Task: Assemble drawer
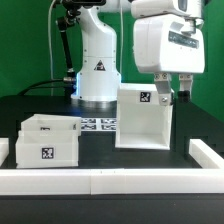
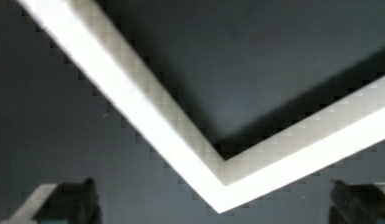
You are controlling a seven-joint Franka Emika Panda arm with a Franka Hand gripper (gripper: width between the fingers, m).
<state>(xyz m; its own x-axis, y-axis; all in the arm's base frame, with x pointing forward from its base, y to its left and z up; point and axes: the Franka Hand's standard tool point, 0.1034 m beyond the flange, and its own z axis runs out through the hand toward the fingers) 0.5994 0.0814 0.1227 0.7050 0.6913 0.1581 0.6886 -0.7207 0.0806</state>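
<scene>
The tall white shell [image 1: 142,120] of the drawer stands on the black table, right of centre, with a square tag on its front. Two shallow white trays [image 1: 50,128] [image 1: 47,151], each tagged, sit one behind the other at the exterior view's left. My gripper [image 1: 172,97] hangs at the shell's upper right corner, open and empty. In the wrist view the white border rails' corner [image 2: 162,120] forms a V between my dark fingertips [image 2: 64,203], which stand far apart at either side of it. The gripper [image 2: 210,206] touches nothing that I can see.
The robot's white base [image 1: 97,60] stands at the back. The marker board [image 1: 100,124] lies flat between the trays and the shell. Low white border rails run along the front [image 1: 100,180] and the right side [image 1: 207,155].
</scene>
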